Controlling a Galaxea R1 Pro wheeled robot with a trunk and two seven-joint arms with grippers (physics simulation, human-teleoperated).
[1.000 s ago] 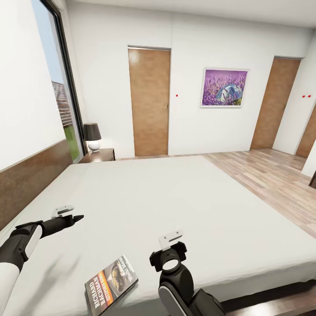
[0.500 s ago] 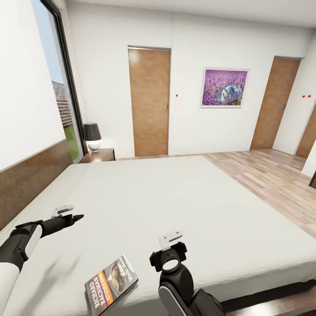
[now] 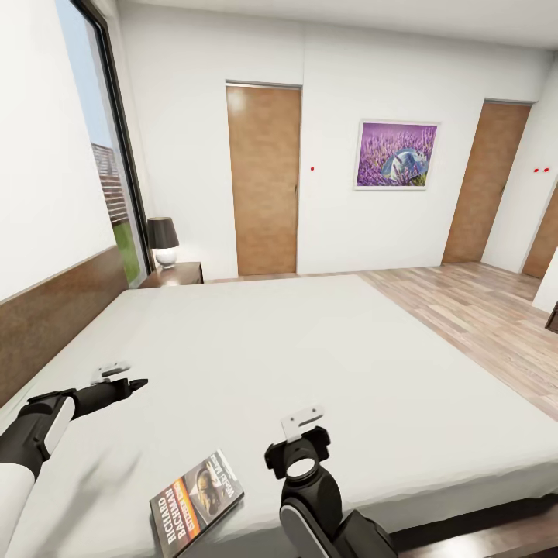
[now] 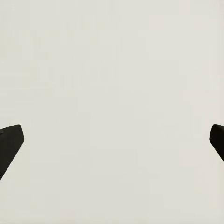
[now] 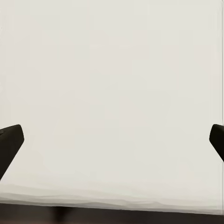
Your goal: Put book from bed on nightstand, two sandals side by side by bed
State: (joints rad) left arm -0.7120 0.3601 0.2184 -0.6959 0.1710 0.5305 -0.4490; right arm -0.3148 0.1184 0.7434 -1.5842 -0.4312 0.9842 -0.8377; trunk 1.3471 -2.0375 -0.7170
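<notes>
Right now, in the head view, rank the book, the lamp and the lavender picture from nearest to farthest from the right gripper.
1. The book, on the bed just left of the right gripper.
2. The lamp, on the nightstand far left.
3. The lavender picture, on the far wall.

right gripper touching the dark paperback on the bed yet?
Apart. Head view: pale mattress shows between the right gripper and the dark orange-banded paperback lying flat on the grey-white bed.

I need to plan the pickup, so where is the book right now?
In the head view the book lies flat on the bed near its close edge, between the left gripper and the right gripper, nearer the right one.
</notes>
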